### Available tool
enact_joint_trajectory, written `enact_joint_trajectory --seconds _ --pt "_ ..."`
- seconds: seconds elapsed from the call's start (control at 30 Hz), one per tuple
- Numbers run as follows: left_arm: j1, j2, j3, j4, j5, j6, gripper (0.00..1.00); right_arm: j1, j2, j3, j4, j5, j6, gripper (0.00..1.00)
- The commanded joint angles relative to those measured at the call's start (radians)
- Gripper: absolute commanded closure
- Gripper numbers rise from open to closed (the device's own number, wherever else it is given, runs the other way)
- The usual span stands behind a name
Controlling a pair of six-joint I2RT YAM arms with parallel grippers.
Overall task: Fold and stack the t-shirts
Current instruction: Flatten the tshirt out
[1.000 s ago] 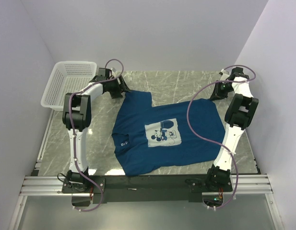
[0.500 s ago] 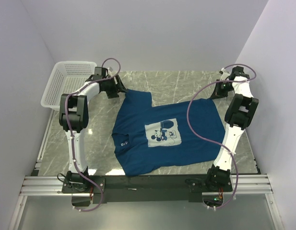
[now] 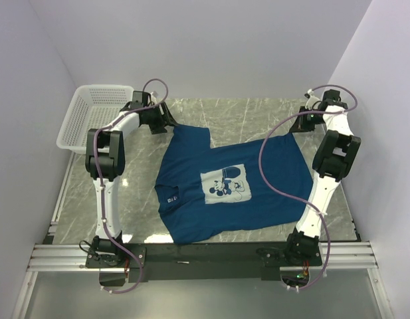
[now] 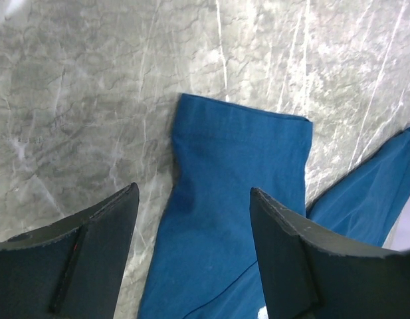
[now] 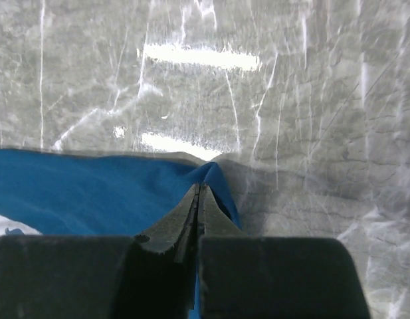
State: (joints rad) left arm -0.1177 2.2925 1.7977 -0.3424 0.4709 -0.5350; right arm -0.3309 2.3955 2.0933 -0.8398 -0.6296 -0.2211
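Observation:
One dark blue t-shirt [image 3: 271, 179] lies spread flat on the marble table, its pale square print [image 3: 224, 185] facing up. My left gripper [image 3: 165, 125] hangs at the far left, over the shirt's sleeve [image 4: 238, 166]. It is open, and the left wrist view shows its fingers [image 4: 105, 232] straddling the sleeve with the left one over bare marble. My right gripper [image 3: 300, 130] is at the shirt's far right corner. In the right wrist view it [image 5: 198, 188] is shut, pinching a small raised peak of blue fabric [image 5: 221, 183] at the cloth's edge.
A white mesh basket [image 3: 92, 113] stands at the far left corner of the table, just behind the left arm. Grey marble table [image 3: 258, 113] shows beyond and beside the shirt. Purple-grey walls close in on three sides.
The right gripper has closed on the shirt's far right corner. The left arm has shifted slightly near the sleeve, its jaws still open. The shirt lies as before.

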Motion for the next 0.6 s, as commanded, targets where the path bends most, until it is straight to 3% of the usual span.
enact_joint_trajectory --seconds 0.0,0.13,0.3,0.4,0.57 --pt "-0.005 0.015 0.034 0.000 0.023 0.015 0.27 -0.010 -0.065 0.008 0.032 0.005 0.009 1.00" --pt "-0.004 0.012 0.020 0.009 0.023 0.017 0.27 -0.008 -0.027 0.059 0.008 0.083 0.015 0.95" --pt "-0.005 0.008 0.017 0.011 0.023 0.017 0.27 -0.007 -0.033 0.044 0.037 0.179 0.016 0.60" --pt "-0.005 0.005 0.017 0.011 0.025 0.017 0.27 -0.007 -0.045 0.027 0.047 0.189 0.009 0.46" --pt "-0.005 -0.001 0.009 0.019 0.028 0.013 0.27 0.003 -0.007 0.062 0.001 0.183 -0.006 0.39"
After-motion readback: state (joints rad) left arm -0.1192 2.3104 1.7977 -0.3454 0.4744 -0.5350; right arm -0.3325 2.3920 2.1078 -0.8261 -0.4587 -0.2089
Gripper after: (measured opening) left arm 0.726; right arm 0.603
